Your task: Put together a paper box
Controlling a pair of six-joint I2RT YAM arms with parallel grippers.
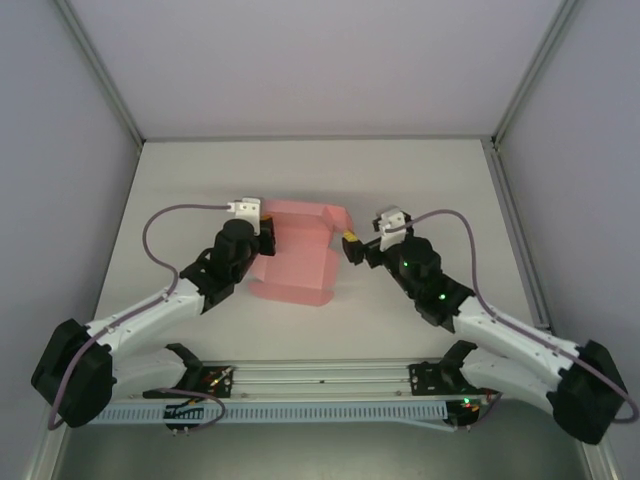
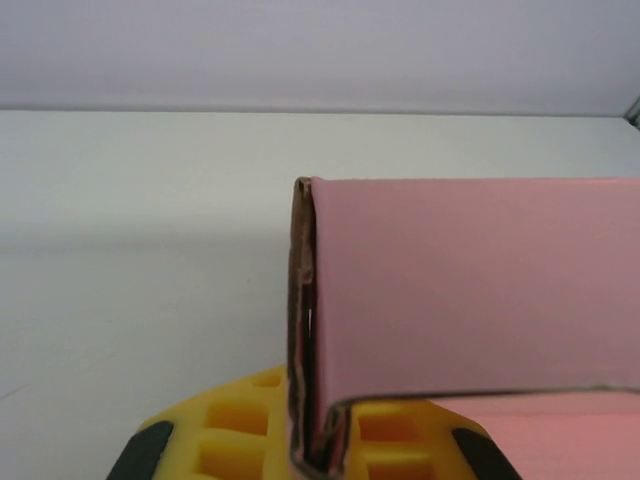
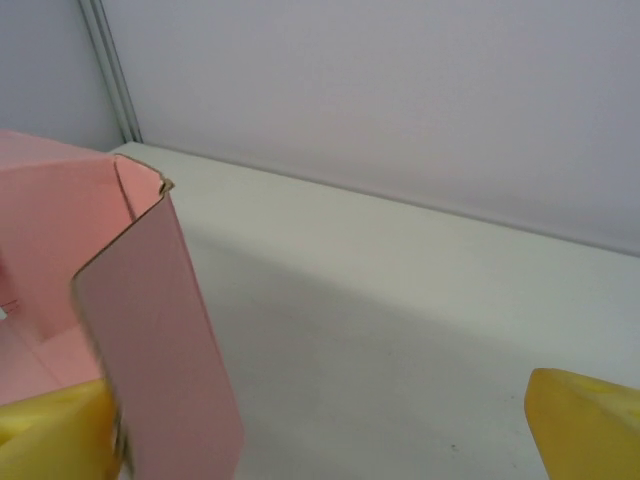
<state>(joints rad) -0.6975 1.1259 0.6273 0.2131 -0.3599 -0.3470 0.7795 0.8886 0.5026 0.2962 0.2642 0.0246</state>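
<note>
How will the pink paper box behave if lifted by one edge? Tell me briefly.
Probably light and floppy: the paper box is thin card with unsupported flaps. It may crease where the shut left gripper pinches its folded edge. Unlikely to roll, since its panels look flat.

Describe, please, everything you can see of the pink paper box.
The paper box is thin pink card with brown cut edges, partly folded: one panel lies flat on the white table, walls and flaps stand up. It sits mid-table. The left pincer is shut on a doubled wall at its left edge. The open right pincer is at its right end, one yellow finger beside an upright flap; contact unclear.
</note>
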